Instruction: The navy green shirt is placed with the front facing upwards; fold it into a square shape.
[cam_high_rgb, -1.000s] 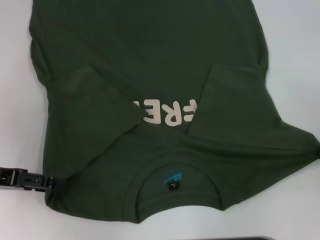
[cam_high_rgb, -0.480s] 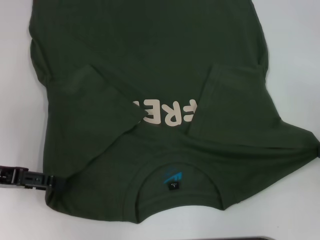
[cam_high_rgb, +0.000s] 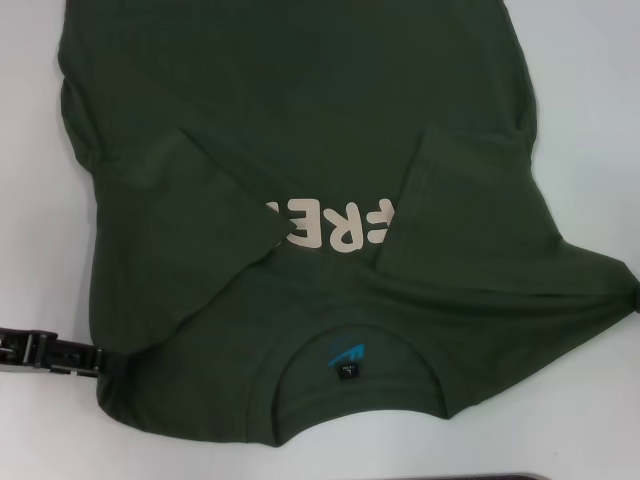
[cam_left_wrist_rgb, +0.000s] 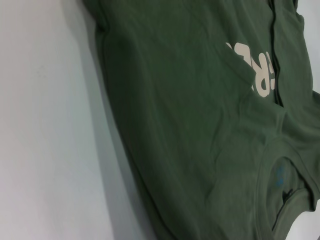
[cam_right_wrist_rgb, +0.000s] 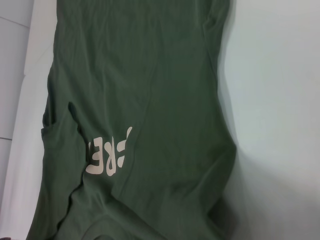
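The green shirt (cam_high_rgb: 300, 200) lies spread on the white table (cam_high_rgb: 590, 90), front up, both sleeves folded in over the chest so they cover part of the pale "FREE" letters (cam_high_rgb: 335, 225). The collar (cam_high_rgb: 350, 350), with its blue label, sits at the shirt's near edge. The left gripper (cam_high_rgb: 105, 362) is right at the shirt's near left shoulder corner, its tips against the cloth; whether it pinches the fabric, I cannot tell. The right gripper (cam_high_rgb: 636, 300) barely peeks in at the shirt's right shoulder corner, where the cloth is drawn into a point toward it; its fingers can't be made out either
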